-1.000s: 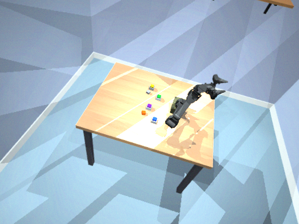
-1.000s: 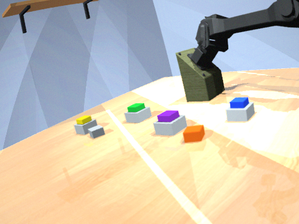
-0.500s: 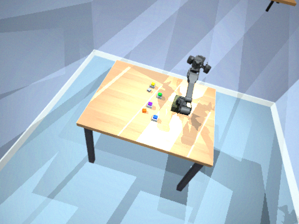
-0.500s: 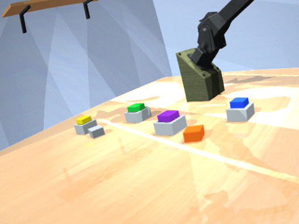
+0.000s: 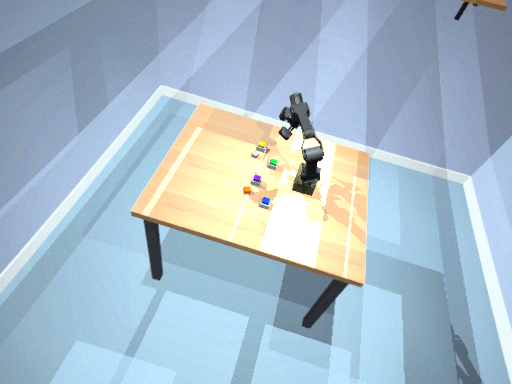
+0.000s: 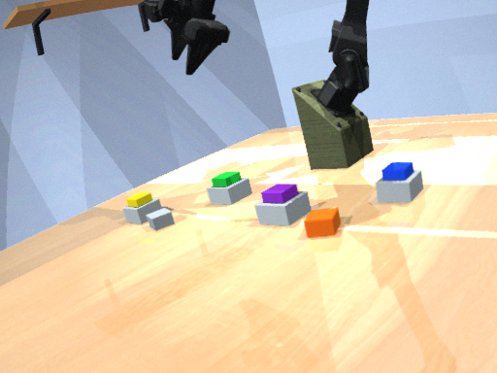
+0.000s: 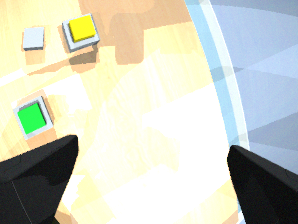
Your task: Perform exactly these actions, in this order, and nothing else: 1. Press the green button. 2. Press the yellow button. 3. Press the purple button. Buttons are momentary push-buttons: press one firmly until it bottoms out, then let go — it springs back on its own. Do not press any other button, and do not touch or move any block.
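Note:
The green button (image 5: 273,162) (image 6: 226,179) (image 7: 32,118) stands up on its grey base. The yellow button (image 5: 262,144) (image 6: 139,199) (image 7: 82,28) is also raised, beside a small grey block. The purple button (image 5: 257,178) (image 6: 280,193) is raised near the orange block and out of the wrist view. My gripper (image 6: 183,66) (image 7: 155,149) is open and empty, high above the table. In the wrist view, the green button lies left of the fingers, beyond the left fingertip, and the yellow one is at the upper left. No button is touched.
The grey block (image 5: 255,154) (image 6: 160,219) (image 7: 34,38) sits close to the yellow button's base. The orange block (image 5: 247,190) (image 6: 322,222) sits beside the purple button. The blue button (image 5: 265,201) (image 6: 398,171) stands toward the arm's base.

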Tool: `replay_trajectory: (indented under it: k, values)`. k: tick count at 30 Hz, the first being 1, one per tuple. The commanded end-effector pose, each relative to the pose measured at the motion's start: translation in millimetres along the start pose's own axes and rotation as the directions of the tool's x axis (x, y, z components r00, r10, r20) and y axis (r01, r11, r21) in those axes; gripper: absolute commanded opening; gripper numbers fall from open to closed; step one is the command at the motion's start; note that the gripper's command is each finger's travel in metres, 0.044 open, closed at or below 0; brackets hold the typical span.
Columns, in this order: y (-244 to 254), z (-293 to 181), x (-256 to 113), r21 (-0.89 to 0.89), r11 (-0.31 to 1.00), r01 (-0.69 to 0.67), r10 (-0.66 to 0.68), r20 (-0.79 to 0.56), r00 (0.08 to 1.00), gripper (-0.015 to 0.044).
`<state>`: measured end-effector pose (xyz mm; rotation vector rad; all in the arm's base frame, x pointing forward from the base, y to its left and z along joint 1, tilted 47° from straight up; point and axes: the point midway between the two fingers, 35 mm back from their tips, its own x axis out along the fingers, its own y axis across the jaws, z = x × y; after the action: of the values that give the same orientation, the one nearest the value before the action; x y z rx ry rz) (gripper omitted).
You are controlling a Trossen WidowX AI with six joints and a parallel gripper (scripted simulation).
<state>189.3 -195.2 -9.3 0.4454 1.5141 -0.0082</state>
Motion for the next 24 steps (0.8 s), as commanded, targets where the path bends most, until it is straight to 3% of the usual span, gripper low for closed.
replay_trajectory:
  k: [1,4,11,17,24]
  values:
    - [68.2,-3.6,36.9,-0.233,0.915,-0.331,0.292,-0.186,0.938,0.0400]
    - [104.1,-10.0,50.6,-0.299,0.810,-0.505,0.426,-0.292,0.856,0.0400]
    - [106.0,-10.4,51.2,-0.301,0.804,-0.513,0.432,-0.297,0.851,0.0400]
    - [132.3,-27.9,101.8,-0.301,0.803,-0.515,0.434,-0.297,0.850,0.0242]
    - [133.4,-28.9,103.7,-0.301,0.802,-0.515,0.435,-0.297,0.850,0.0059]
